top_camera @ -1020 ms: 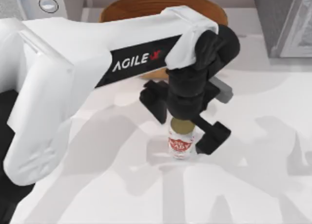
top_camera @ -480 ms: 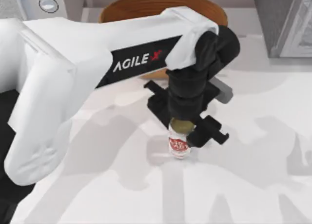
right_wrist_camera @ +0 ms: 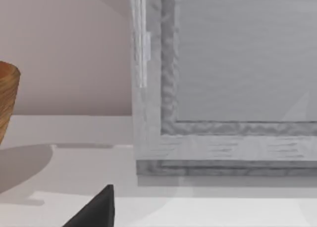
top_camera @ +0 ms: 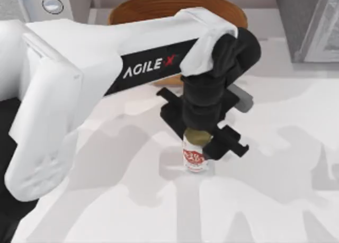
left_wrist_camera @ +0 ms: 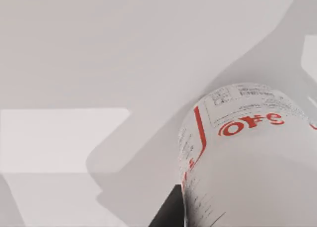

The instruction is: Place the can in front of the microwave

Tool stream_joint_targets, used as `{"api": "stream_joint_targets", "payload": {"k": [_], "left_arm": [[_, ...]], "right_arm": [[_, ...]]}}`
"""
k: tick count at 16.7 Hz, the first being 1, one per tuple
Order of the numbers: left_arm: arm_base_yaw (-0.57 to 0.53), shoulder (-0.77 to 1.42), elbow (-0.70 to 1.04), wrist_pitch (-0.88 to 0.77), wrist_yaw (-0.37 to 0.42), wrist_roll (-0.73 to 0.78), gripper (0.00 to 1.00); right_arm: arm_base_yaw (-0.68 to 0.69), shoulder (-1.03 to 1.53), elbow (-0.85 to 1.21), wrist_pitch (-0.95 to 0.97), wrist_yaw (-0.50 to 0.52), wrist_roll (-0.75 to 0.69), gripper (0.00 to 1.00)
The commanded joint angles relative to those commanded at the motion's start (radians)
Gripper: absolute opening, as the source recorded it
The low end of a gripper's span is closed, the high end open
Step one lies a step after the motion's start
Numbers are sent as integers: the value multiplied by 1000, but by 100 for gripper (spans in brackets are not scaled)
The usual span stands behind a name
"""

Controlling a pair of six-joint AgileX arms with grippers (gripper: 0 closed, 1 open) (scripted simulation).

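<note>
the small upright can with the red-and-white label and dull gold round top (top_camera: 196,154) stands on the pale counter (top_camera: 275,200) near the middle of the top view, just in front of the brown wooden basket (top_camera: 137,7). the left arm reaches across from the top view's left, and its black left claw (top_camera: 204,142) hangs straight over the can with a finger on either side of the body. the fingers look drawn in against the label, so the claw appears to be gripping the can. in the left wrist view the can's white label with red lettering (left_wrist_camera: 247,153) sits very close to the camera, which fits a can held between the fingers. the can's base seems to rest on the counter or sit barely above it; the pictures do not settle which.

the pale grey-white boxy microwave with a round silver-white knob (top_camera: 53,5) sits at the far left corner of the top view, well apart from the can. the darker speckled grey box with the light-framed door (top_camera: 310,23) sits at the far right corner, and the right wrist view looks toward that door (right_wrist_camera: 223,88) with a dark tip of the right claw (right_wrist_camera: 96,212) at the frame's edge; whether that claw is open or closed cannot be told, and the right arm seems parked.

as a judgement, the reach and the grasp look done. the lift, the carry toward the left and the set-down in front of the microwave are all left, so the task is at an early stage.
</note>
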Motion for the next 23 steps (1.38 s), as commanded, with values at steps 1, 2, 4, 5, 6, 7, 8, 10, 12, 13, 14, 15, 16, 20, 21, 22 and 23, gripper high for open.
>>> {"api": "stream_joint_targets", "payload": {"k": [1, 2, 4, 5, 6, 7, 8, 10, 12, 13, 14, 15, 16, 20, 21, 22, 23], "left_arm": [[0, 0, 0, 0, 0, 0, 0], [0, 0, 0, 0, 0, 0, 0], [0, 0, 0, 0, 0, 0, 0], [0, 0, 0, 0, 0, 0, 0], [1, -1, 0, 0, 1, 1, 0], [-1, -2, 4, -4, 1, 3, 0], [-5, -3, 17, -17, 1, 6, 0], [-5, -7, 57, -63, 0, 5, 0], [-1, -14, 102, -117, 0, 1, 0], [0, -18, 119, -136, 0, 0, 0], [0, -19, 128, -146, 0, 0, 0], [0, -19, 129, -147, 0, 0, 0], [0, -19, 129, -147, 0, 0, 0], [8, -43, 120, -164, 11, 22, 0], [19, -66, 115, -178, 19, 36, 0], [35, -91, 109, -194, 28, 53, 0], [61, -117, 102, -211, 36, 69, 0]], "right_arm": [[0, 0, 0, 0, 0, 0, 100], [0, 0, 0, 0, 0, 0, 100], [0, 0, 0, 0, 0, 0, 100], [0, 0, 0, 0, 0, 0, 100], [0, 0, 0, 0, 0, 0, 100], [0, 0, 0, 0, 0, 0, 100], [0, 0, 0, 0, 0, 0, 100], [0, 0, 0, 0, 0, 0, 100], [0, 0, 0, 0, 0, 0, 100], [0, 0, 0, 0, 0, 0, 100], [0, 0, 0, 0, 0, 0, 100], [0, 0, 0, 0, 0, 0, 100], [0, 0, 0, 0, 0, 0, 100], [0, 0, 0, 0, 0, 0, 100], [0, 0, 0, 0, 0, 0, 100], [0, 0, 0, 0, 0, 0, 100], [0, 0, 0, 0, 0, 0, 100]]}}
